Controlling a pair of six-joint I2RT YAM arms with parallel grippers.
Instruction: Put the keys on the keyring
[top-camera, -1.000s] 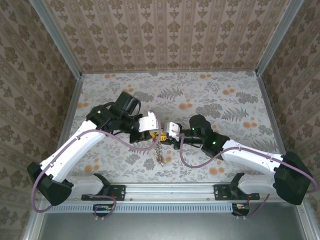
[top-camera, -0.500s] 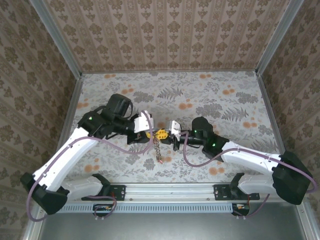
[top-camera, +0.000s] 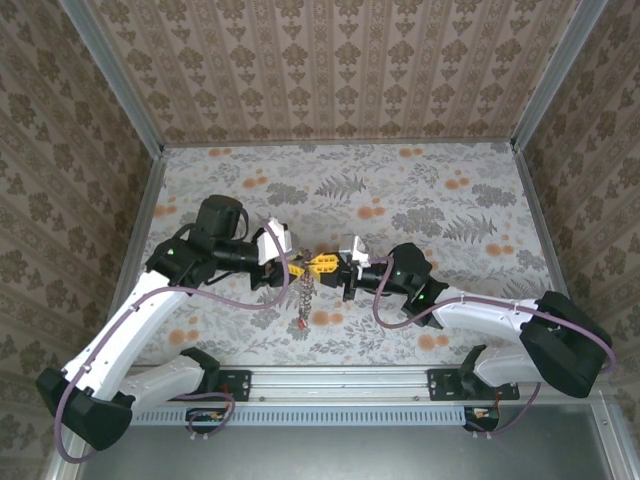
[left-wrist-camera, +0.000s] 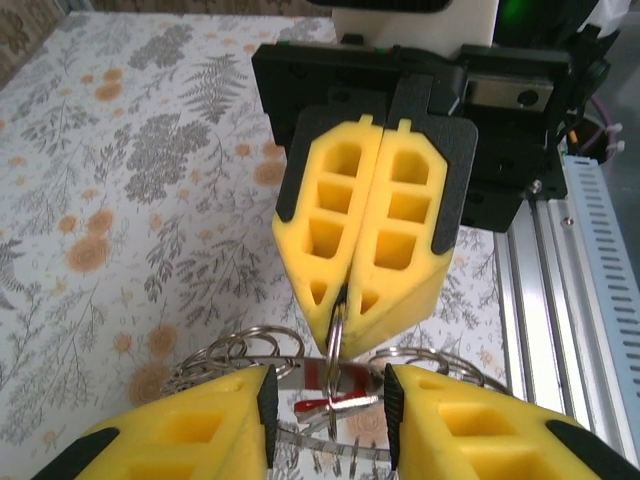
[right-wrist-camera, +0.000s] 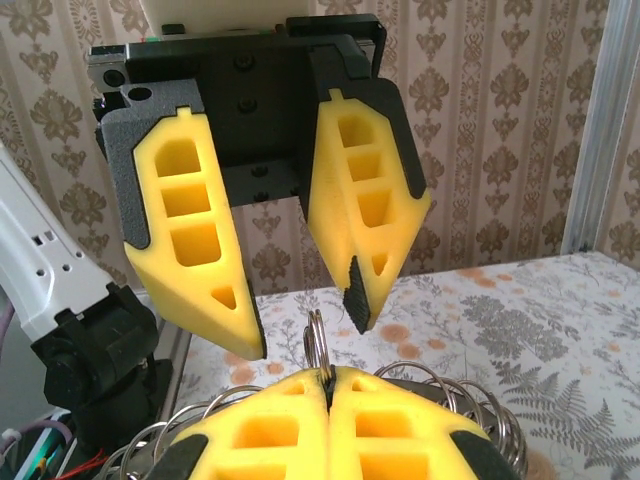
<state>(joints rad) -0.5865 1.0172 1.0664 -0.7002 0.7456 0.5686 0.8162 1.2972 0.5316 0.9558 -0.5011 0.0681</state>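
right hand (left-wrist-camera: 345, 305), pressed together, pinches one loop of the keyring (left-wrist-camera: 245, 350), holding it up over the middle of the counter, likely to steady it for threading; left hand (right-wrist-camera: 302, 328), spread, faces it; a red key (left-wrist-camera: 335, 385) dangles below.

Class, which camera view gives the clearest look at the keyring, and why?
The left wrist view: the keyring shows as overlapping silver loops, one pinched by the shut right gripper. The right wrist view shows its loops partly hidden behind that gripper; the top view shows a tiny dangling chain.
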